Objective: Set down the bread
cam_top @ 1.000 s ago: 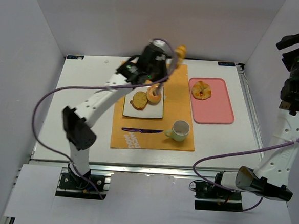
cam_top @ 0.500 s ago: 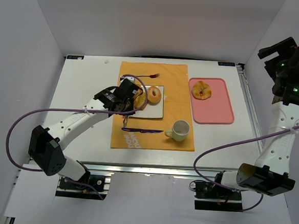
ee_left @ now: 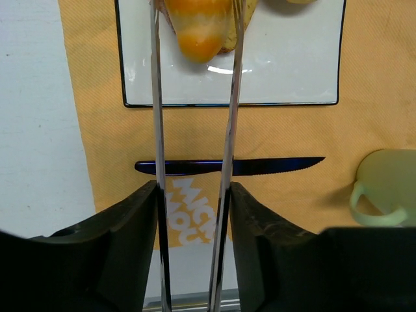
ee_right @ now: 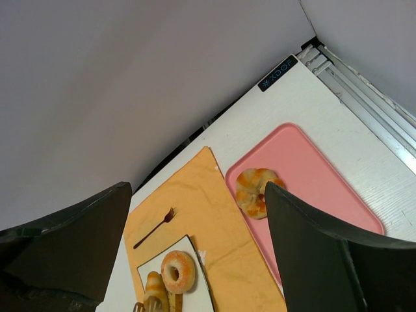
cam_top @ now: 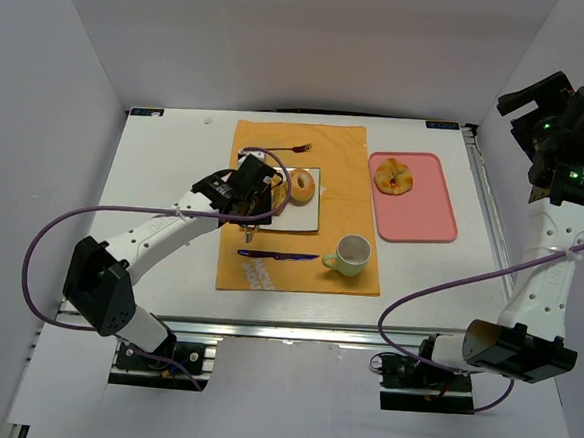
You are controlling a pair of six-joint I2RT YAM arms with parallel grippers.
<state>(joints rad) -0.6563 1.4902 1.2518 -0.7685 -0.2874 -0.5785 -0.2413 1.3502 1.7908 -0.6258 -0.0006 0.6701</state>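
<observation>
- While the left arm stretches across the centre of the top view, the bench (cam_top: 166,160) carries an orange placemat (cam_top: 349,198) mid-frame. A pink tray (cam_top: 432,219) lies to its right with one pastry (cam_top: 392,176) on it.
- The right hand (ee_right: 198,214) is raised at the right edge of the top view, well apart from the work. Its fingers are spread wide with nothing between them.
- The left hand (ee_left: 193,201) holds a pair of metal tongs (ee_left: 227,130), one finger against the outside of each blade.
- The white plate (ee_left: 286,71) is on the placemat, in the upper part of the left wrist frame. A doughnut (cam_top: 301,186) sits on its right half.
- The bread (ee_left: 198,29) is a yellow-orange roll at top centre of the wrist frame, between the tong tips and over the left half of the plate.
- Cannot tell whether the blades pinch the roll, or whether it rests on the plate.
- A knife (ee_left: 260,166) lies just below the plate in frame, and a cup (cam_top: 351,253) sits to the lower right.
- Step, as judged: setting the roll down on the plate, at or near release.
- The next move calls for letting the blades spring apart enough to clear the roll.
- The tongs should then lift straight off, without dragging the roll or nudging the doughnut.
</observation>
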